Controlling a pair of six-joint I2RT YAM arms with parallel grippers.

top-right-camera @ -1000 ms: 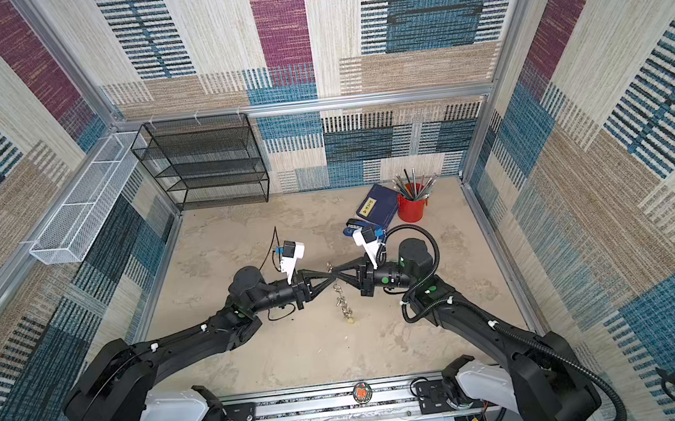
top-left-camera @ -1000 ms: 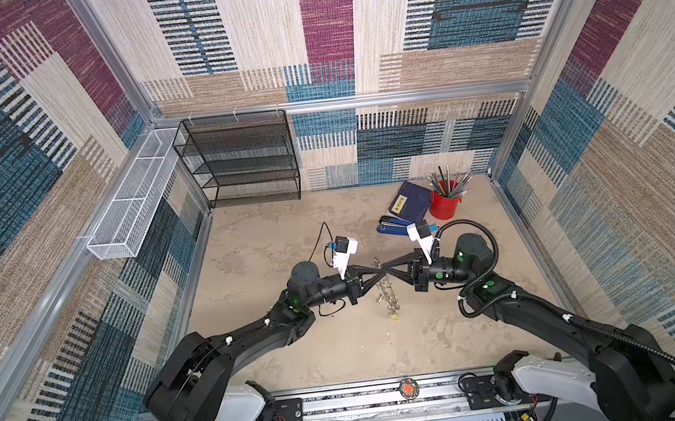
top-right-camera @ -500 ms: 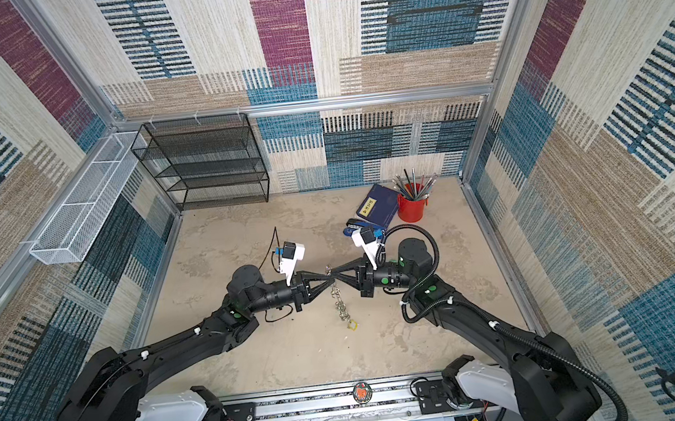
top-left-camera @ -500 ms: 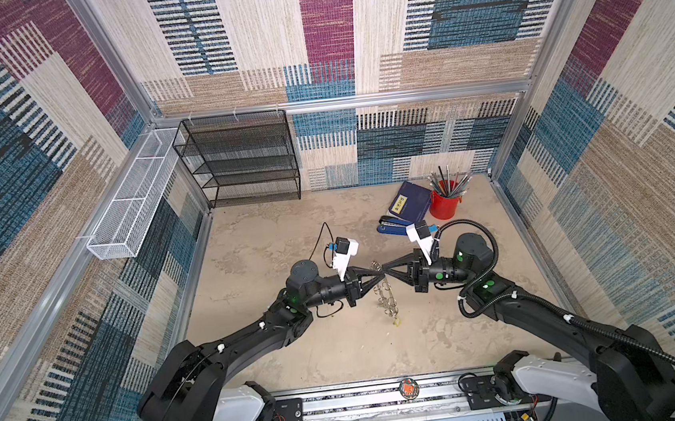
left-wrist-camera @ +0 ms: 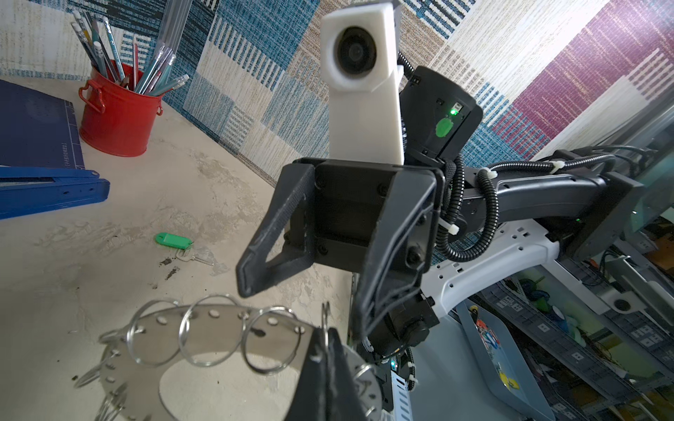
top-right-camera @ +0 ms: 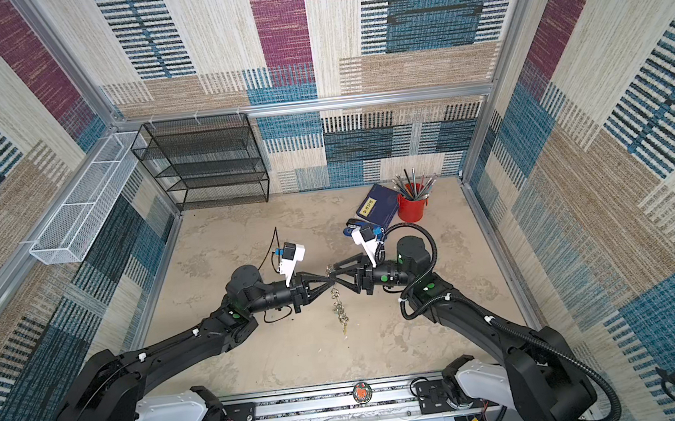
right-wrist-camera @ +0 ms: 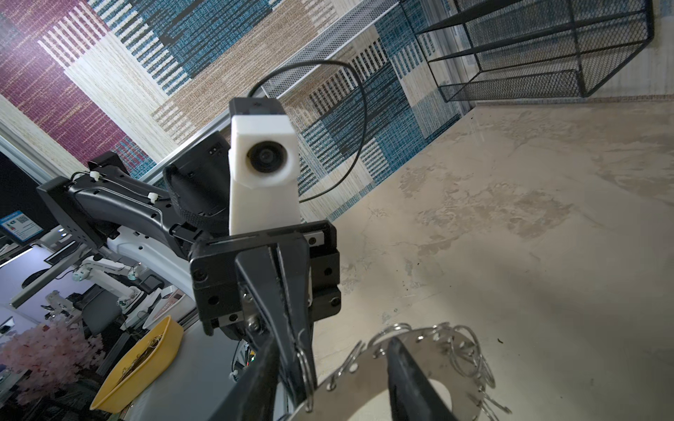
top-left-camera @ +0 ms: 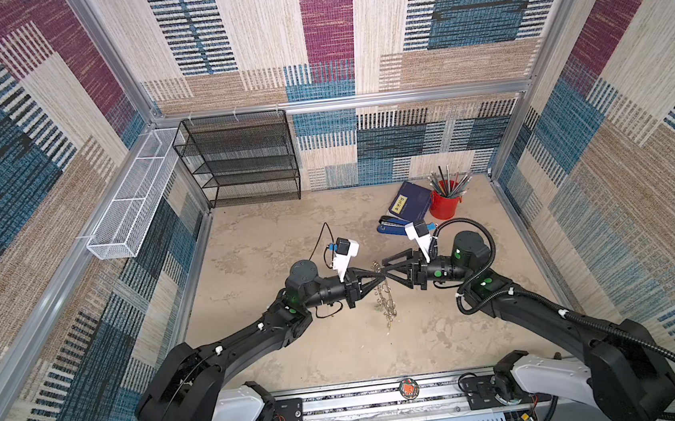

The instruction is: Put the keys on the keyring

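The left tool (top-left-camera: 380, 277) is clamped tight on the rim of the keyring (left-wrist-camera: 219, 339), holding it clear of the worktop (top-left-camera: 287, 232). The right tool (top-left-camera: 384, 270) faces it with jaws apart, gripping nothing. A green-tagged key (left-wrist-camera: 173, 240) lies flat on the worktop on that arm's side, tag end toward the blue stapler (left-wrist-camera: 47, 193) — so the right arm looks the nearer for fetching it.
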